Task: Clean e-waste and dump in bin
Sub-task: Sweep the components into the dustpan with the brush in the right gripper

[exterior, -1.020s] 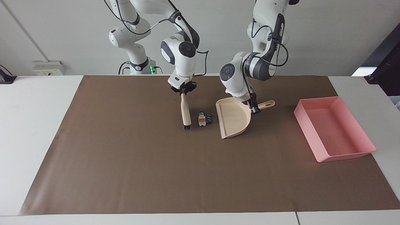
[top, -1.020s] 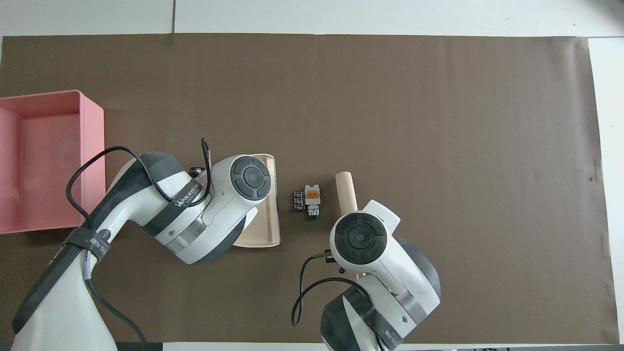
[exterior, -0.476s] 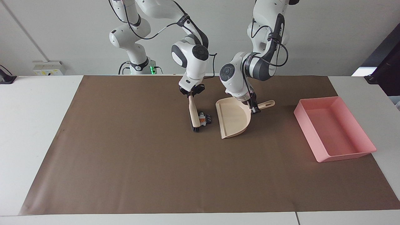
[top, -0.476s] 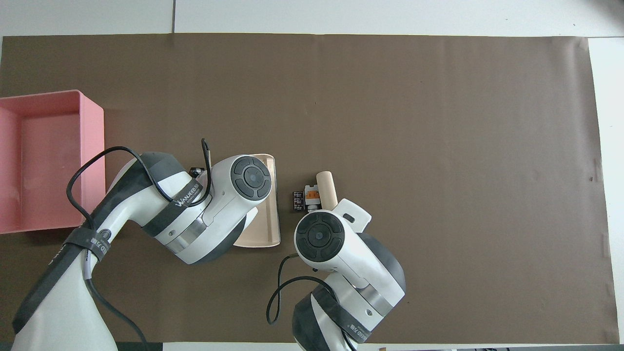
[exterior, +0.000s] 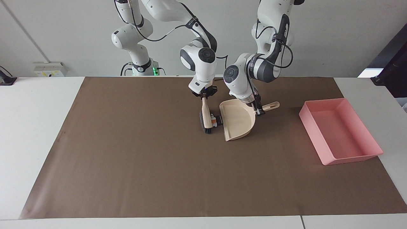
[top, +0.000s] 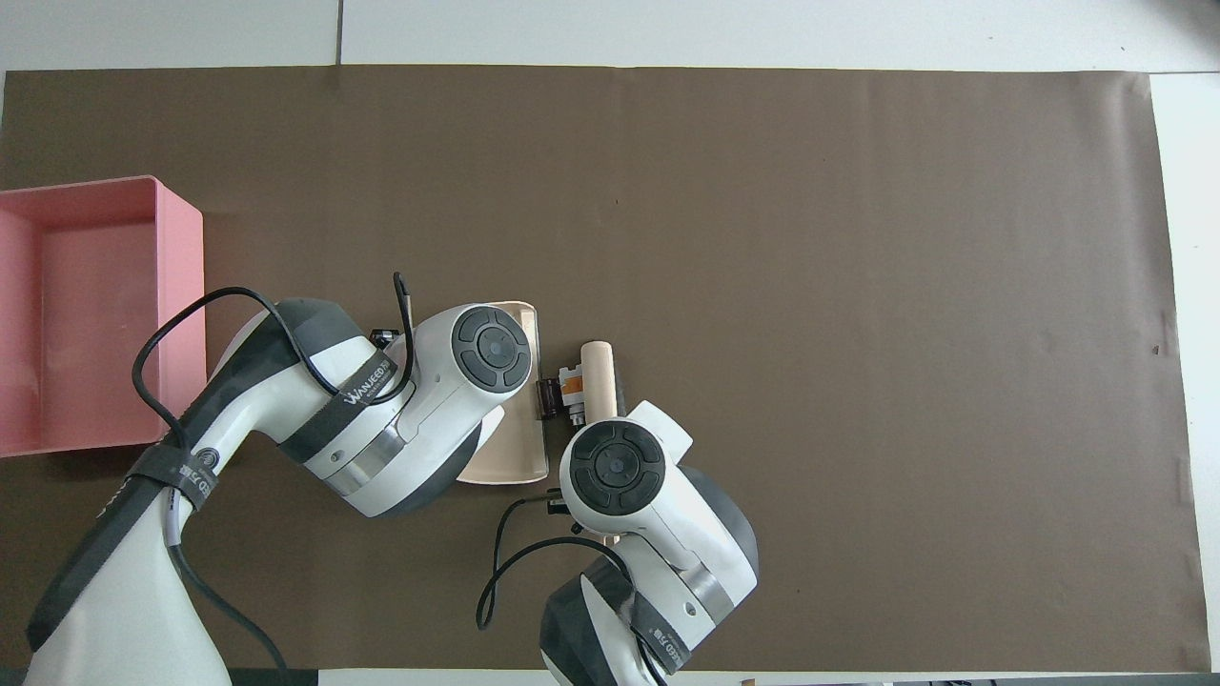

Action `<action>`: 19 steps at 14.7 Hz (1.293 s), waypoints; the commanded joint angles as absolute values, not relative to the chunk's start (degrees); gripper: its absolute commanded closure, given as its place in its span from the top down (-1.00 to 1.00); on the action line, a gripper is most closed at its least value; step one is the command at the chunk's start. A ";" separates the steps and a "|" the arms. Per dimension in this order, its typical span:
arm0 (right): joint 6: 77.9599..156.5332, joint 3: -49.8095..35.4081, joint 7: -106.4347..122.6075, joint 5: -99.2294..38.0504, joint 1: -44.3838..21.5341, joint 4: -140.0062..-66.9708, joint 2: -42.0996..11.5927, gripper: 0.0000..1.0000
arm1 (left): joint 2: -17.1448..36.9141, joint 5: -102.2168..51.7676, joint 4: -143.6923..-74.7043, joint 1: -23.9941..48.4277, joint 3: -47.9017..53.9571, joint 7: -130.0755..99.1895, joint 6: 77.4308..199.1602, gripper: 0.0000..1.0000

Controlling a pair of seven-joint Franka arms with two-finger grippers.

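Here we see a white table (exterior: 35, 105) covered almost wholly by a large brown paper mat (exterior: 133, 165). Two white Franka arms reach down over the mat's middle.

At the left arm's end of the table sits the bin (exterior: 375, 144), a shallow pink tray with flared walls, partly on the mat. It lies well apart from everything else, and we see nothing inside it.

Near the mat's middle, we find a beige dustpan (exterior: 237, 122) lying flat, its wide mouth facing the right arm's end of the table. Its handle points toward the bin. The left gripper (exterior: 258, 109) is down at the base of that handle, pinching it between its fingers.

Just beside the dustpan's mouth, the right gripper (exterior: 204, 95) hangs above the mat, its fingers closed around the handle of a hand brush (exterior: 205, 116). The brush has a pale wooden handle and dark bristles, and it slants down until the bristles meet the mat.

Smallest of all is the e-waste (exterior: 216, 120), a tiny cluster squeezed between the brush and the dustpan's front lip. In the overhead view, we make out a white piece with an orange mark touching the brush handle. A dark piece sits right against the lip of the pan. The e-waste (top: 564, 393) is not yet inside the dustpan.
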State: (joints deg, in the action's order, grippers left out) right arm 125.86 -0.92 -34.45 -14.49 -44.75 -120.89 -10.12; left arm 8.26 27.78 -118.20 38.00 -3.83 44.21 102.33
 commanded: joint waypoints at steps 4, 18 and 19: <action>134.62 -2.55 -20.22 -35.04 -46.22 -118.22 -13.00 -1.00 | 8.17 28.48 -118.56 38.94 -4.22 43.50 100.98 -1.00; 109.90 -1.76 -37.44 -12.69 -39.39 -114.70 1.92 -1.00 | 6.68 23.48 -123.31 33.76 -4.04 50.79 117.50 -1.00; 106.99 -1.76 -36.92 -10.83 -37.81 -114.70 2.98 -1.00 | 6.68 22.07 -123.31 33.05 -4.04 52.11 117.94 -1.00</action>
